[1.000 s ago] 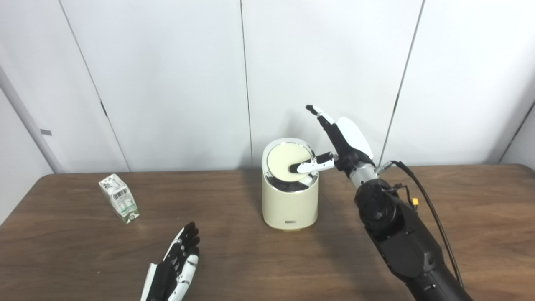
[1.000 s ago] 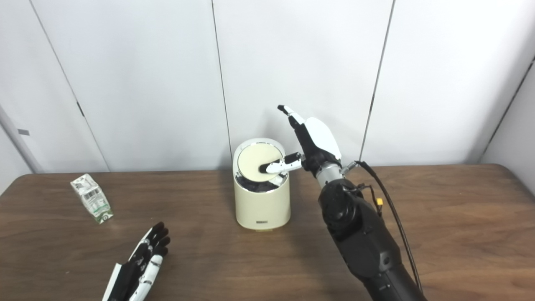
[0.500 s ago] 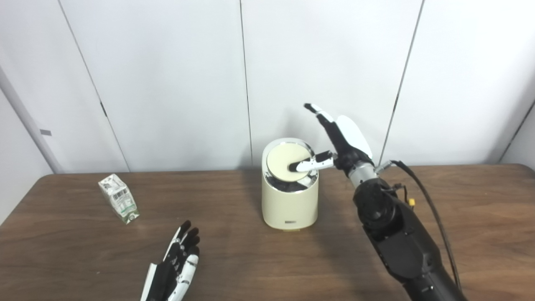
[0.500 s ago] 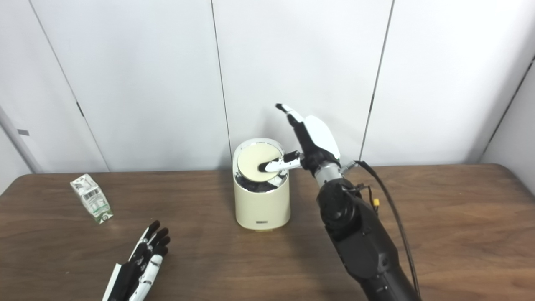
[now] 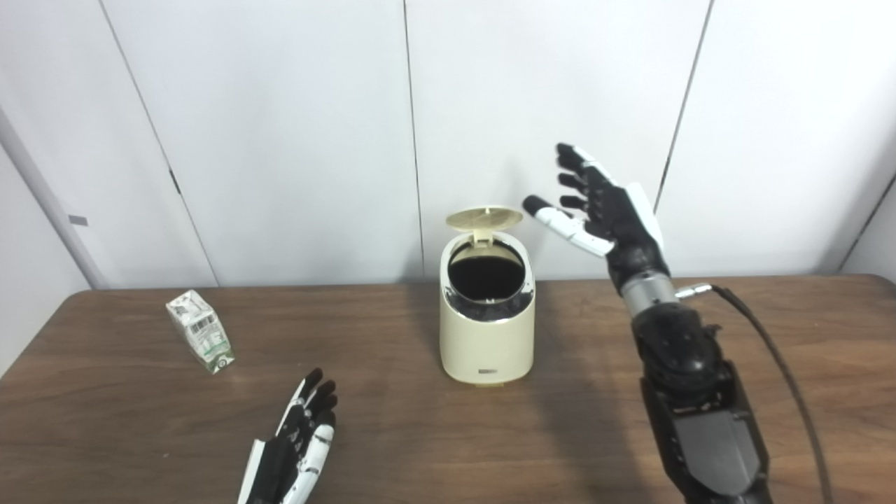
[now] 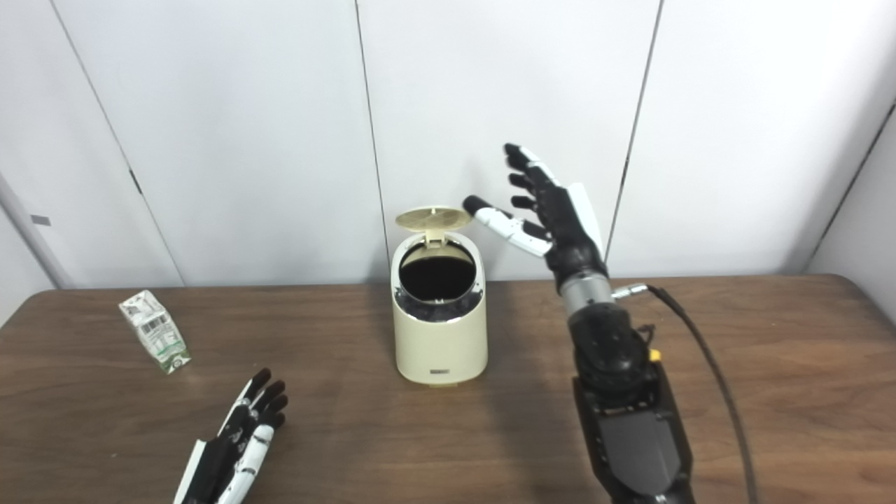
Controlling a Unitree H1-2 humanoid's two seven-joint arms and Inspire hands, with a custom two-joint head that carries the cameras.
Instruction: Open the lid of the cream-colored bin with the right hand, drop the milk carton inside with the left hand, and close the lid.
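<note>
Bin at table centre; lid sprung up at 12 o'clock, mouth dark and open. Carton tilted at 9 o'clock of bin, well apart. Right hand raised at 2 o'clock of lid, fingers spread wide, holding nothing, thumb near lid edge. Left hand flat and open at 7 o'clock, empty. Next step, as judged: reach left to carton, grip across narrow sides, lift clear, release directly above mouth without knocking lid.
</note>
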